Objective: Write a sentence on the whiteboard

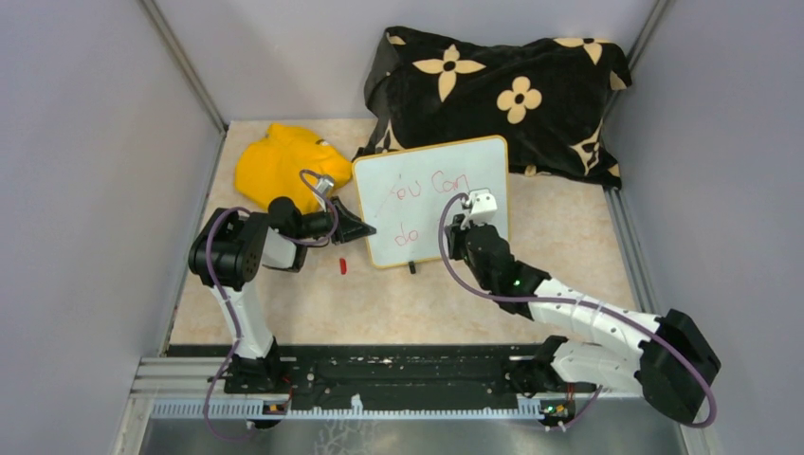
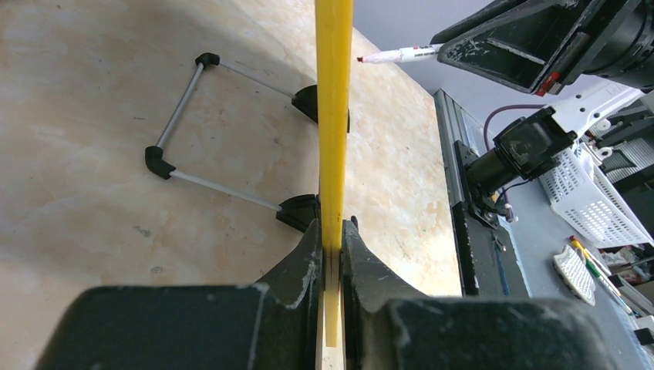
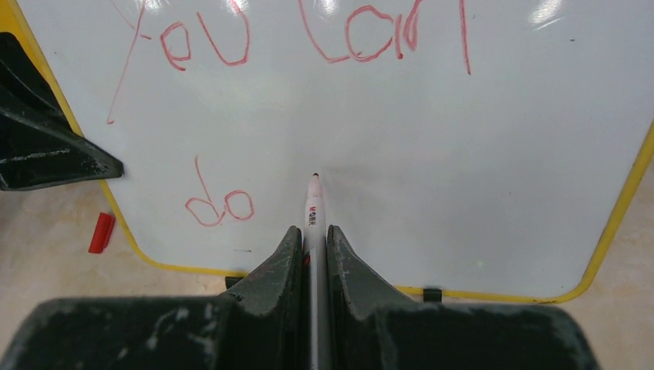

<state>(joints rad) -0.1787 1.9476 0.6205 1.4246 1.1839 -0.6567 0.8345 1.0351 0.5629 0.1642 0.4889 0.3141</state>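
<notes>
The right gripper [image 3: 312, 231] pinches the marker [image 3: 314, 204] between narrow fingers, its tip on or just off the whiteboard [image 3: 478, 177] right of "do". The next word of the sentence [image 3: 312, 42] likely needs light pressure and strokes level with that line. The left gripper [image 2: 333, 231] is clamped on the board's left rim, steadying it mid-table [image 1: 531, 284] toward the far edge. Only the left wrist view shows the wire stand [image 2: 181, 116] behind the board, and the right wrist view shows the letters closest.
</notes>
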